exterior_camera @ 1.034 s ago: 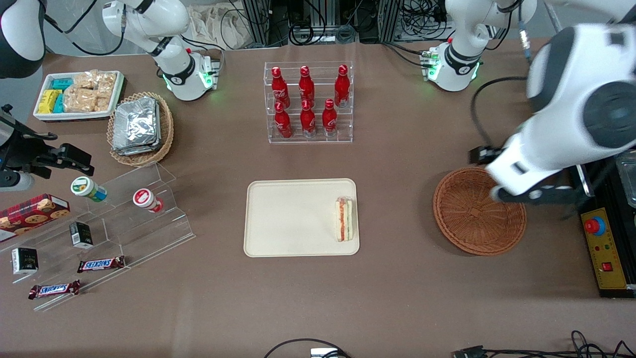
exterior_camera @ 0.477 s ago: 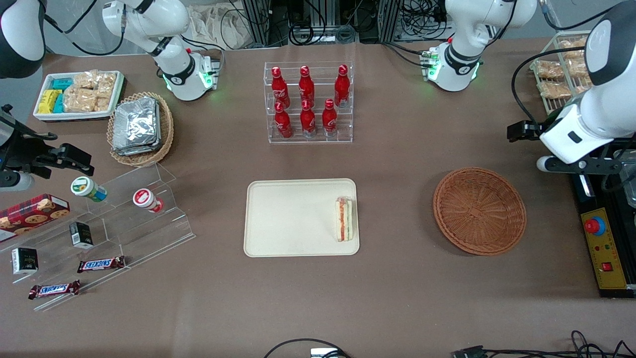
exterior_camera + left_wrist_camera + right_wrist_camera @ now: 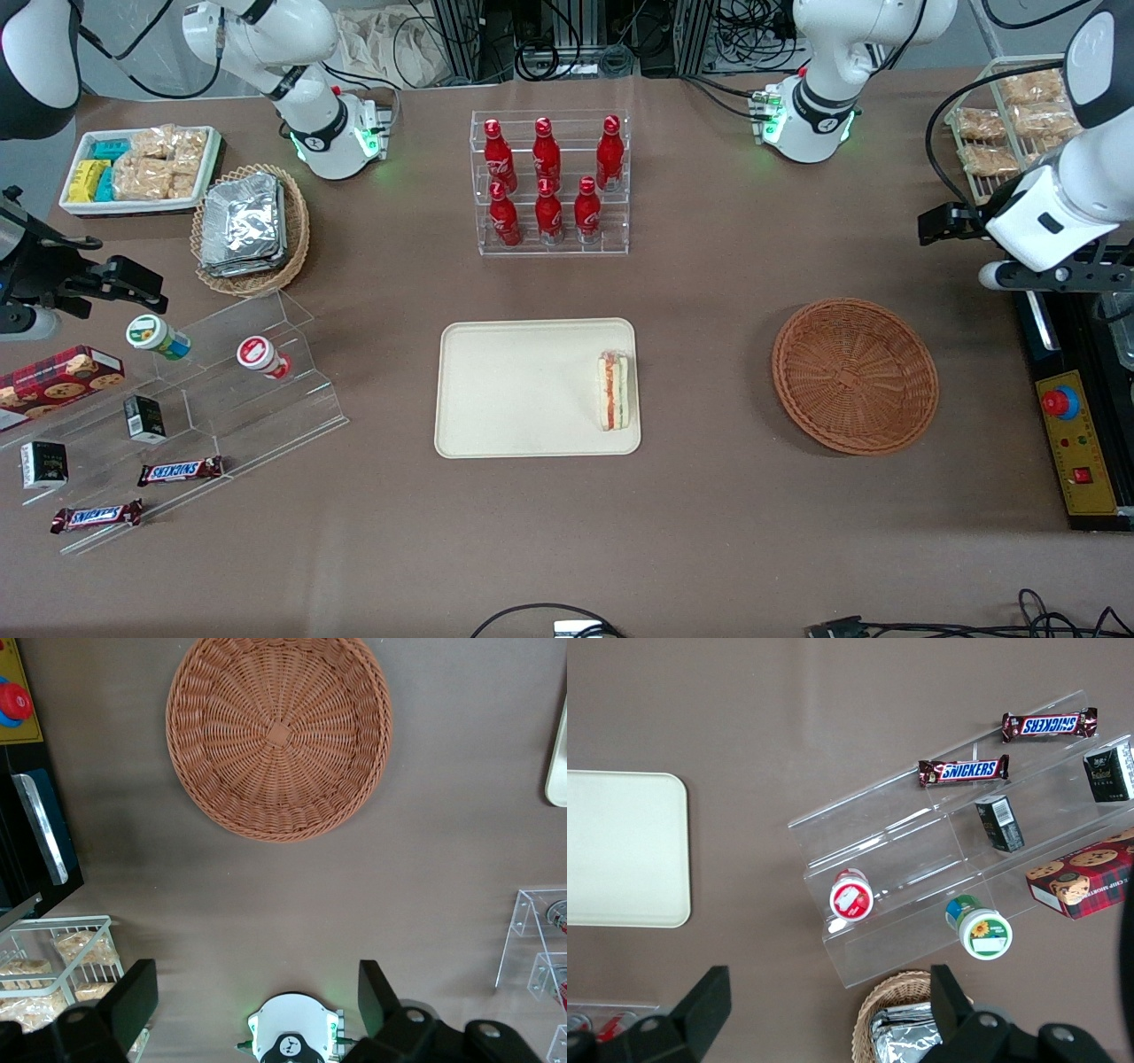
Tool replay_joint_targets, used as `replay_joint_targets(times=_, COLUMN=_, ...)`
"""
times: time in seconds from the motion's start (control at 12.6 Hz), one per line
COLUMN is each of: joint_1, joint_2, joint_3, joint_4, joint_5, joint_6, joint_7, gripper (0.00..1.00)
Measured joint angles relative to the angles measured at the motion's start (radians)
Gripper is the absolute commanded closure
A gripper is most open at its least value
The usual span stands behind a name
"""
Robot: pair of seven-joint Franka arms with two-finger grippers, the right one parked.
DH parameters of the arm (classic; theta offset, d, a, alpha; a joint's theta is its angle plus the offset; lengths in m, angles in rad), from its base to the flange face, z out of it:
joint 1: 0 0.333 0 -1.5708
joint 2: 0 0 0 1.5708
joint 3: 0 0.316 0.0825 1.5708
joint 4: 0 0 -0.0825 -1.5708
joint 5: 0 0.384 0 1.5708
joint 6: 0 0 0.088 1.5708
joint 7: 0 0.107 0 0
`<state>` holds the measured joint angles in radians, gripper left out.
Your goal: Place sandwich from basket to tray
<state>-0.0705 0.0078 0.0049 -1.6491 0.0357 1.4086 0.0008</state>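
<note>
Your hand (image 3: pixel 252 1010) hung high above the counter (image 3: pixel 709 532), fingers (image 3: pixel 133 997) spread wide and holding nothing, well clear of the basket (image 3: pixel 855 375). The sandwich (image 3: pixel 613 391) lay on the tray (image 3: pixel 523 390), by its edge nearest the basket; placement looked done.

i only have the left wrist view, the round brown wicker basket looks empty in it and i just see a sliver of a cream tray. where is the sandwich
Observer: The triangular white-bread sandwich lies on the flat cream rectangular tray, along the tray's edge nearest the round reddish-brown wicker basket.
Operator: is it fully on the tray or hanging over
Observer: Fully on it, inside the low rim, with the red and green filling facing up.
Operator: is the gripper anywhere near it
Observer: No. The left gripper is open and empty, up above the table toward the working arm's end, farther from the front camera than the basket and well away from the tray.
</note>
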Motion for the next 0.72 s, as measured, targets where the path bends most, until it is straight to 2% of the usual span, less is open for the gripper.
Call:
replay_joint_targets(times=0.16, joint_1=0.078, joint_2=-0.001, joint_3=-0.073, joint_4=0.005, joint_5=0.0, joint_6=0.003, joint_7=0.0, gripper=0.0)
replay_joint_targets(times=0.72, joint_1=0.106, joint_2=0.001, joint_3=-0.082, joint_4=0.005, joint_5=0.0, joint_6=0.011, joint_7=-0.001, gripper=0.0)
